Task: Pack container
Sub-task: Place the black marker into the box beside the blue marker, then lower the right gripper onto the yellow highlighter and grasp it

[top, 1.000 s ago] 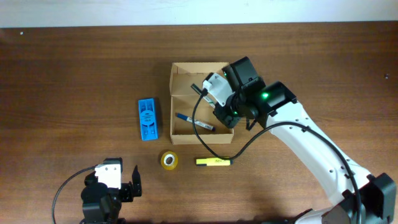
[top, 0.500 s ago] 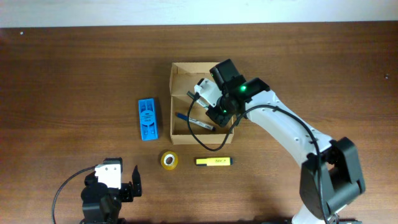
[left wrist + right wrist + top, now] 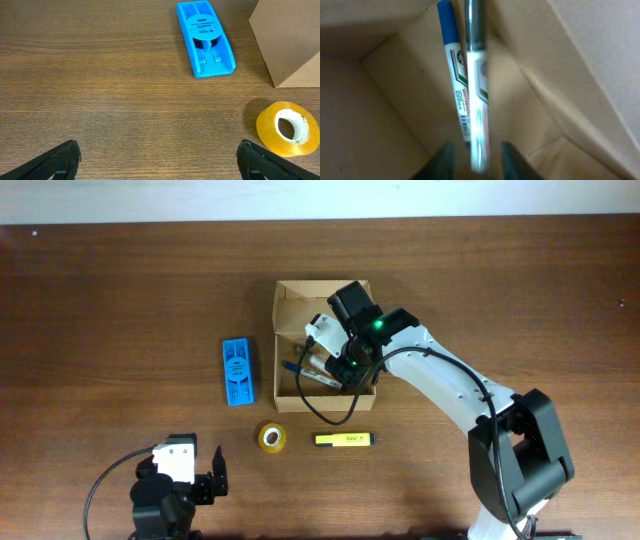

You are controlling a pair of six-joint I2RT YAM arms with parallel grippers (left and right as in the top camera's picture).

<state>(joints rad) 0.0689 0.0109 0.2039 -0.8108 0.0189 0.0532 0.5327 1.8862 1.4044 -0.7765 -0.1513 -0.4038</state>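
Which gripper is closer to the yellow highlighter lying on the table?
Right. The right gripper is inside the container, whose near wall lies just beyond the yellow highlighter. The left gripper is far off to the front left, past the tape roll.

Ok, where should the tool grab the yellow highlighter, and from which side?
Grip the yellow highlighter mid-barrel, coming straight down from above. It lies flat on the table, long and slim, with bare wood along both long sides, so a pinch across its narrow width should fit.

blue block (image 3: 237,372) | tape roll (image 3: 271,438) nr yellow hiliter (image 3: 344,440) | wood tbl (image 3: 120,300)
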